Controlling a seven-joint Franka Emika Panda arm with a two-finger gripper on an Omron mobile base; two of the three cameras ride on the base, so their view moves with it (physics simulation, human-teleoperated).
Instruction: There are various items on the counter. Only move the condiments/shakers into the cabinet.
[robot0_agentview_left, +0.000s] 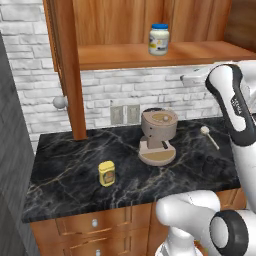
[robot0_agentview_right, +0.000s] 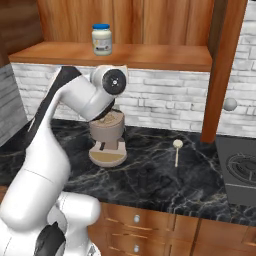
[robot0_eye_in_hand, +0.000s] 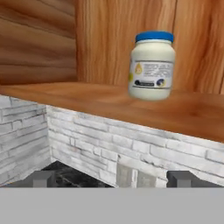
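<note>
The white jar with blue lid and yellow label (robot0_agentview_left: 159, 40) (robot0_agentview_right: 101, 40) (robot0_eye_in_hand: 151, 66) stands upright on the plank shelf (robot0_agentview_left: 120, 55) (robot0_eye_in_hand: 78, 98) of the brown cabinet. My gripper (robot0_eye_in_hand: 113, 179) is open just in front of and slightly below the shelf, its fingertips (robot0_eye_in_hand: 42, 178) wide apart with nothing between them, and the jar stands clear of them. The yellow squeeze bottle (robot0_agentview_left: 106, 173) stands on the black marble counter (robot0_agentview_left: 70, 165) near its front left. A dark shape that may be the black shaker (robot0_agentview_right: 145, 176) stands on the counter (robot0_agentview_right: 200, 185), hard to make out against the marble.
A tan coffee machine (robot0_agentview_left: 157, 137) (robot0_agentview_right: 107, 137) sits mid-counter under my arm. A wooden spoon (robot0_agentview_left: 210, 136) (robot0_agentview_right: 176, 151) lies to its right. The tall cabinet door (robot0_agentview_left: 67, 65) (robot0_agentview_right: 225, 65) stands open, edge-on. A stovetop (robot0_agentview_right: 242, 172) adjoins the counter's right end.
</note>
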